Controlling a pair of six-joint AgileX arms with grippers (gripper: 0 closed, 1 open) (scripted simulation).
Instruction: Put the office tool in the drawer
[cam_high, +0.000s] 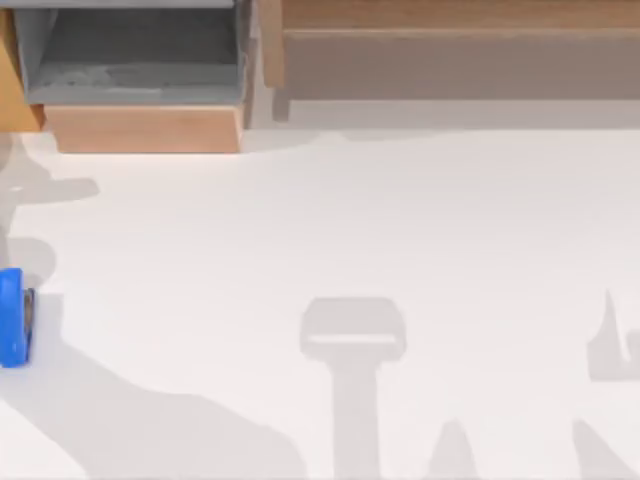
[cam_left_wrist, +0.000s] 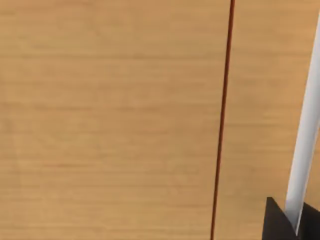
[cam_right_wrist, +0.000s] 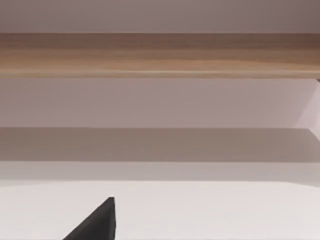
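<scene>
Main risk: the office tool (cam_high: 12, 318) lies at the far left edge of the worktop (cam_high: 400, 230), partly cut by the top view's border. A sideways nudge during approach could push it off the edge, since there's little margin on that side. It's also small and low, so a badly centred pinch may slip off or tip it. It lies loose on the worktop, nothing gripping it, well apart from the drawer (cam_high: 140, 128), which stands shut or barely open at the back left beside an open grey compartment. Second risk: carrying the tool back, it could clip the light-wood front panel if brought in too low.

Pose: left hand (cam_left_wrist: 287, 222) shows as a dark tip w/ a pale strip beside it, camera close to a wooden surface w/ a thin dark seam; spread or pressed together, can't tell. Right hand (cam_right_wrist: 97, 222) shows one dark tip low over the worktop, facing the wooden shelf (cam_right_wrist: 160, 52); its state can't be told either.
</scene>
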